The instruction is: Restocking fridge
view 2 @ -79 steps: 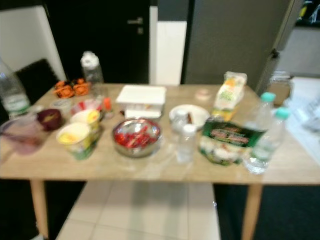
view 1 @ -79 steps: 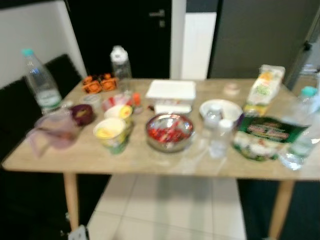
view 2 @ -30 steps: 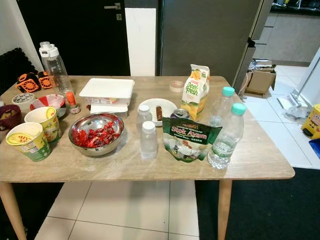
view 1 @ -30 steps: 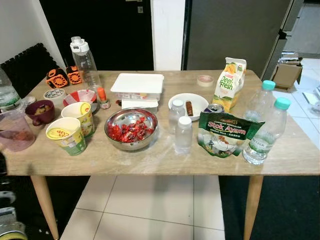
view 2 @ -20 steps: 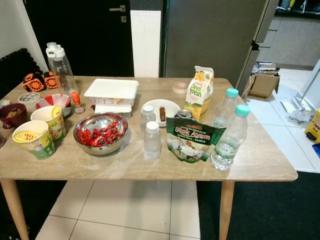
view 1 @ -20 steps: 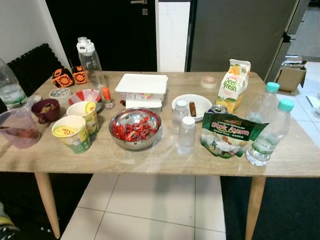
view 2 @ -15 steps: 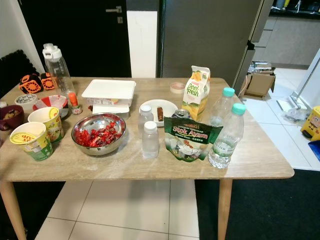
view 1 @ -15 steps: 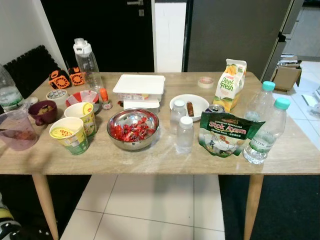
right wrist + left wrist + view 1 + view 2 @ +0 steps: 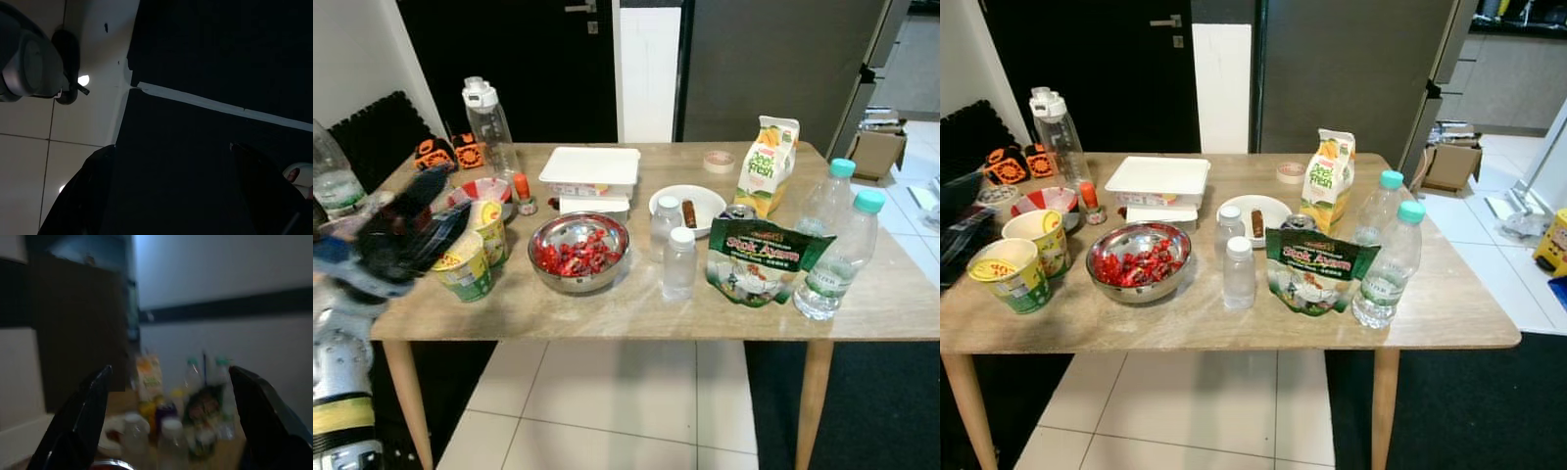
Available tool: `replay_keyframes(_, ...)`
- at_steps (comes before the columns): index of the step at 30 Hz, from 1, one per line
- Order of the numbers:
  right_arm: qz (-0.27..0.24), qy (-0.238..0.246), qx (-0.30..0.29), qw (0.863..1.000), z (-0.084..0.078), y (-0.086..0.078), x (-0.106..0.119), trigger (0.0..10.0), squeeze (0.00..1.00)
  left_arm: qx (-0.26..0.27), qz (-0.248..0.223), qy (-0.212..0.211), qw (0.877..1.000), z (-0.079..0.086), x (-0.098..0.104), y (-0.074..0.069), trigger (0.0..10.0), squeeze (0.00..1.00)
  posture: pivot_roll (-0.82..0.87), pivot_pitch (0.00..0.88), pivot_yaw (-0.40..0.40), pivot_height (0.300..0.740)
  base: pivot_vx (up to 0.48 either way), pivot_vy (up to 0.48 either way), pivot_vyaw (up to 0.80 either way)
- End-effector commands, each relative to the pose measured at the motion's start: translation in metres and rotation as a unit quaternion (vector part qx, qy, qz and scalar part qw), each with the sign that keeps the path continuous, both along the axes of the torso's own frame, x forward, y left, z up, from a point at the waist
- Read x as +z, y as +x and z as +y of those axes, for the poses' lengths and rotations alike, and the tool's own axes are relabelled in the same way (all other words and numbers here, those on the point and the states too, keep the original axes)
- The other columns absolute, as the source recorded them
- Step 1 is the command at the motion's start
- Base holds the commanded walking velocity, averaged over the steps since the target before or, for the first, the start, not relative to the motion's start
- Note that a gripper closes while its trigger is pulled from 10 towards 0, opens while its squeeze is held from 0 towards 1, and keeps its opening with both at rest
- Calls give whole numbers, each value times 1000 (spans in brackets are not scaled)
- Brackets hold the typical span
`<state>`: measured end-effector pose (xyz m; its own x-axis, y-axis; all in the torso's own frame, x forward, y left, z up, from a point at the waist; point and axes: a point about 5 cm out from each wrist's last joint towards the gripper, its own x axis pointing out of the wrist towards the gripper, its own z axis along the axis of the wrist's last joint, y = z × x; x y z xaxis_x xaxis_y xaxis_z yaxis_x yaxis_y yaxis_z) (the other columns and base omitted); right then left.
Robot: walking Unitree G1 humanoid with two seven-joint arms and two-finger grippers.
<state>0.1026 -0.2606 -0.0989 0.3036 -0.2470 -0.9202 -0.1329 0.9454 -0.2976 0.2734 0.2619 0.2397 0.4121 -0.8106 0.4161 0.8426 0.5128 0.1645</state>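
L gripper (image 9: 423,223) raised at desk (image 9: 636,311) L end, blurred, fingers spread, nothing held. R gripper (image 9: 171,196) pointed at floor, fingers apart, idle.

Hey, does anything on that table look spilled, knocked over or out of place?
Nothing stands out. The bottles, juice carton, cups and bowl of red sweets all stand upright on the table, with no spill visible.

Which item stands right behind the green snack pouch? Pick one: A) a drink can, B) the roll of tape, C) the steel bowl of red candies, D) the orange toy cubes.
A: the silver top of a drink can shows just over the top edge of the green snack pouch, between it and the white plate.
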Motion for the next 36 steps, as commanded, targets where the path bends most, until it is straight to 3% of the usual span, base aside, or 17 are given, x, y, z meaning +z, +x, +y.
replay_keyframes(1,2,4,-4,1000,2,-2,-1,10000,0,-3,-2,31,1000,-11,-2,4,10000,0,-90,0,32,740,0,0,0)
replay_keyframes(4,2,4,-5,1000,2,-2,-1,10000,0,-1,5,59,998,-18,-5,7,10000,0,-90,0,32,740,0,0,0)
replay_keyframes(8,3,5,-3,1000,3,-1,-1,10000,0,33,41,194,980,-51,-41,26,10000,0,-87,0,34,740,0,0,0)
replay_keyframes(10,3,5,-3,1000,3,-1,-1,10000,0,33,41,194,980,-51,-41,26,10000,0,-87,0,34,740,0,0,0)
replay_keyframes(15,3,7,-2,1000,4,-2,-2,10000,0,39,20,261,964,-87,-58,34,10000,0,-87,0,34,740,0,0,0)
replay_keyframes(19,3,7,-1,1000,5,-2,-2,10000,0,36,8,276,960,-95,-60,36,10000,0,-87,0,34,740,0,0,0)
replay_keyframes(21,4,7,-1,1000,5,-2,-2,10000,0,26,-20,321,947,-111,-64,38,10000,0,-87,0,34,740,0,0,0)
replay_keyframes(22,4,7,-1,1000,5,-2,-2,10000,0,26,-20,321,947,-111,-64,38,10000,0,-87,0,34,740,0,0,0)
replay_keyframes(25,3,7,-3,1000,5,-2,-2,10000,0,27,-63,401,913,-127,-74,43,10000,0,-87,0,34,740,0,0,0)
replay_keyframes(28,3,7,-3,1000,5,-2,-2,10000,0,29,-71,412,908,-130,-75,44,10000,0,-87,0,34,740,0,0,0)
replay_keyframes(31,4,9,-3,1000,6,-2,-3,10000,0,52,-84,457,884,-135,-85,51,10000,0,-88,0,33,740,0,0,0)
replay_keyframes(36,4,11,-4,1000,7,-3,-3,10000,0,91,-92,467,875,-136,-83,60,10000,0,-95,0,38,740,0,0,0)
